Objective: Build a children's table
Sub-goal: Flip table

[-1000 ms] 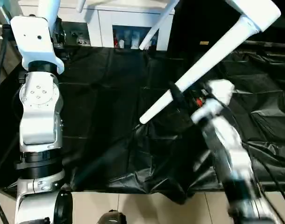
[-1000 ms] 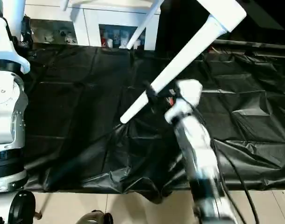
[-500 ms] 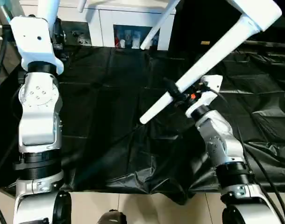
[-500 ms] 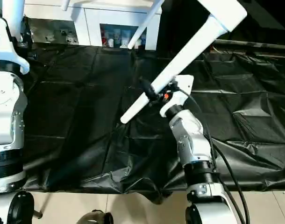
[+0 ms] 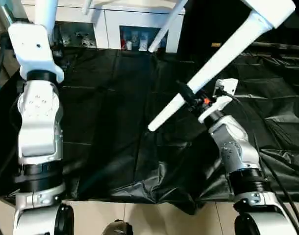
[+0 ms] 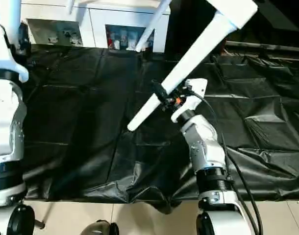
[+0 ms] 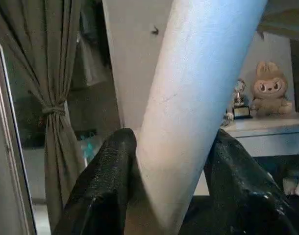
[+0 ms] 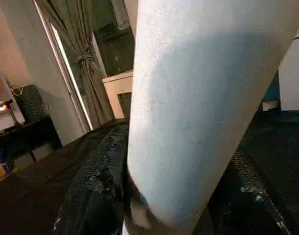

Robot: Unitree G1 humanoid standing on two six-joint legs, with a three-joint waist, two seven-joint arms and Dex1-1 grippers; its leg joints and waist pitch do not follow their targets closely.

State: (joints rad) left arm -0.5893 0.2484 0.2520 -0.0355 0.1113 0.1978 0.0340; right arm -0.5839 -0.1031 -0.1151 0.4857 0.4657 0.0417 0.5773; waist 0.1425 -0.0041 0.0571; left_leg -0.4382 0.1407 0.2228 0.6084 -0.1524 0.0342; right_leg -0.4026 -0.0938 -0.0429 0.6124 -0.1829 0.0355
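At far left our left pincer [image 7: 169, 196] is closed around one white leg [image 7: 198, 98] of the children's table [image 5: 267, 10], a black finger [image 7: 103, 186] pressed to each side of the tube. That leg rises past our left arm [image 5: 37, 98] out of the top of the head view.

Behind it, at the far edge of the black sheet [image 5: 105, 122] covering the counter, stands a white cabinet [image 5: 115, 24]; its glass-fronted shelves hold small figures [image 5: 135, 41], too small for us to name. In the left wrist view a plush toy [image 7: 269, 90] and a small trophy [image 7: 240, 103] sit on a white shelf.

Toward the middle, another table leg [image 6: 149, 24] slants up near the cabinet.

On the right, a third leg [image 5: 208, 73] runs down from the tabletop corner at top right, its free tip hanging above the sheet. Our right pincer [image 5: 186, 95] grips it near the tip, fingers [image 8: 95, 191] snug on both sides.

The sheet lies wrinkled but bare between our arms, with pale floor [image 5: 154, 218] along its near edge.
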